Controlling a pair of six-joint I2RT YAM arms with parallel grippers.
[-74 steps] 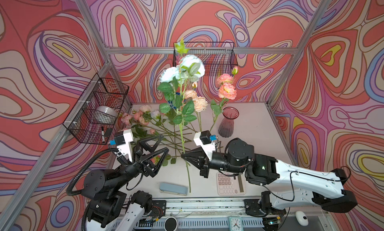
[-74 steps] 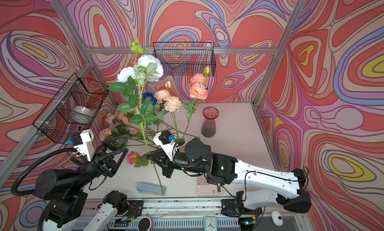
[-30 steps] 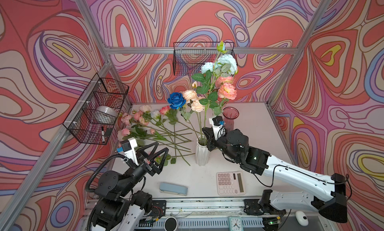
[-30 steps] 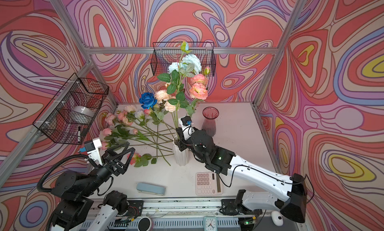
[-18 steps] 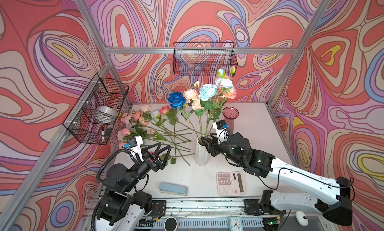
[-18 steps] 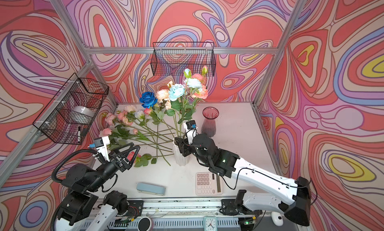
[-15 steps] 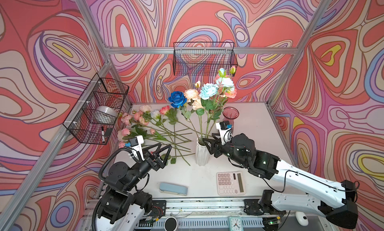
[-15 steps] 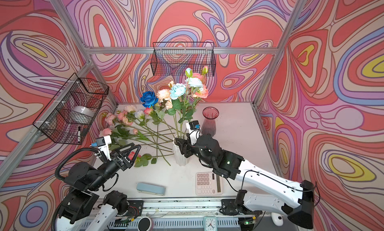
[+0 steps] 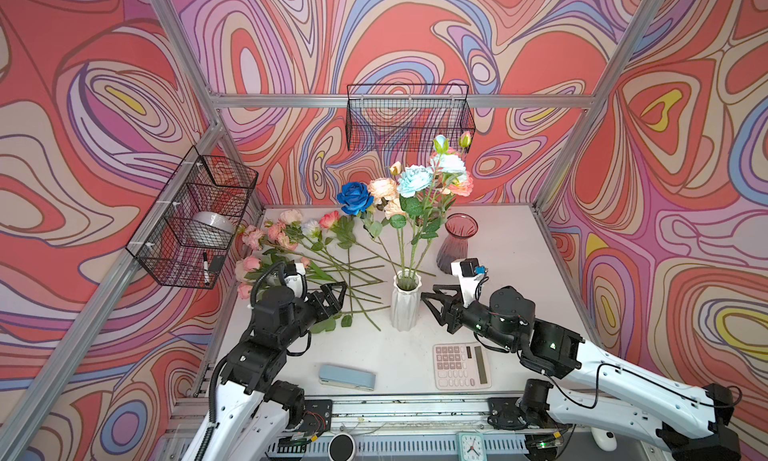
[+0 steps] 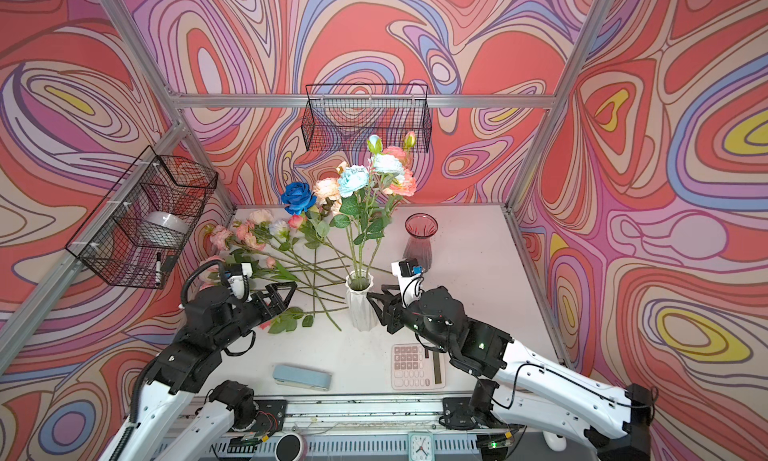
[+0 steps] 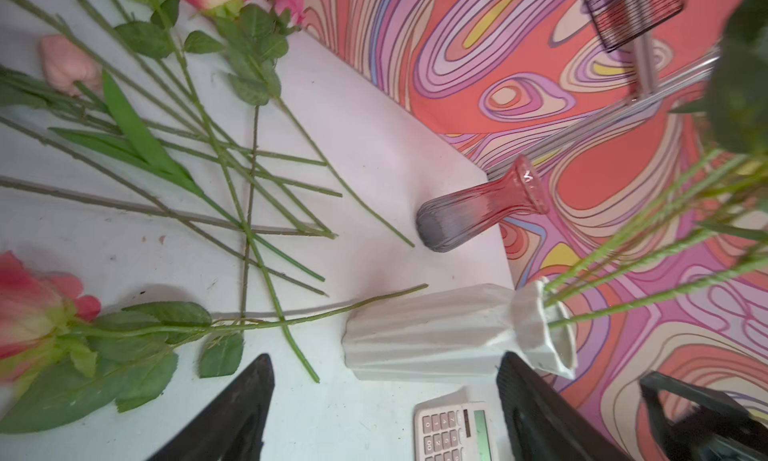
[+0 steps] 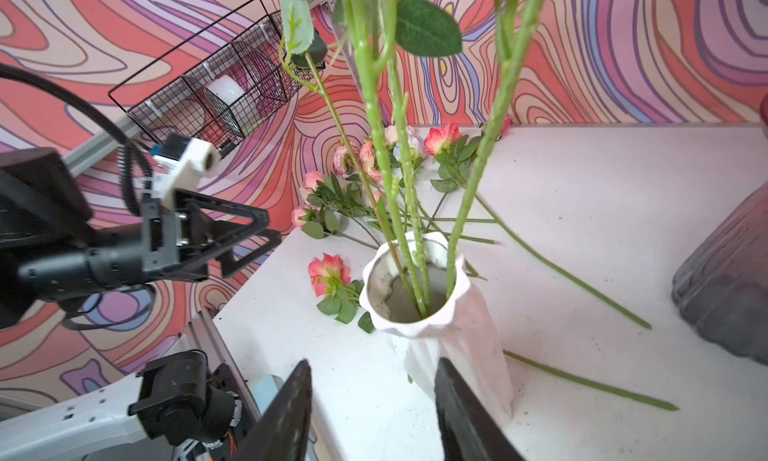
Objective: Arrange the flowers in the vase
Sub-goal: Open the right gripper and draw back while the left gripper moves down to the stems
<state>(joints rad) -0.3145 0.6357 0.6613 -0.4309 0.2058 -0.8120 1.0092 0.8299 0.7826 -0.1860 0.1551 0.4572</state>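
A white ribbed vase [image 9: 405, 303] [image 10: 360, 301] stands mid-table and holds several upright flowers [image 9: 415, 180] with pale blue, peach and pink heads; a deep blue rose [image 9: 354, 197] leans beside them. More flowers [image 9: 291, 238] lie loose on the table at the back left. A pink rose [image 11: 25, 309] [image 12: 328, 272] lies near the vase foot. My left gripper [image 9: 338, 297] [image 10: 289, 297] [image 11: 384, 363] hangs open over the cut stem ends, left of the vase. My right gripper [image 9: 430, 297] [image 10: 376, 299] [image 12: 374, 367] is open just right of the vase, holding nothing.
A red glass vase [image 9: 457, 243] stands behind my right gripper. A calculator [image 9: 460, 365] and a pale blue case [image 9: 347, 378] lie near the front edge. Wire baskets hang on the left wall [image 9: 195, 218] and on the back wall [image 9: 409, 116].
My right gripper lowered the pale blue flowers into the white vase, let go and drew back to the right. My left gripper moved in toward the loose stems.
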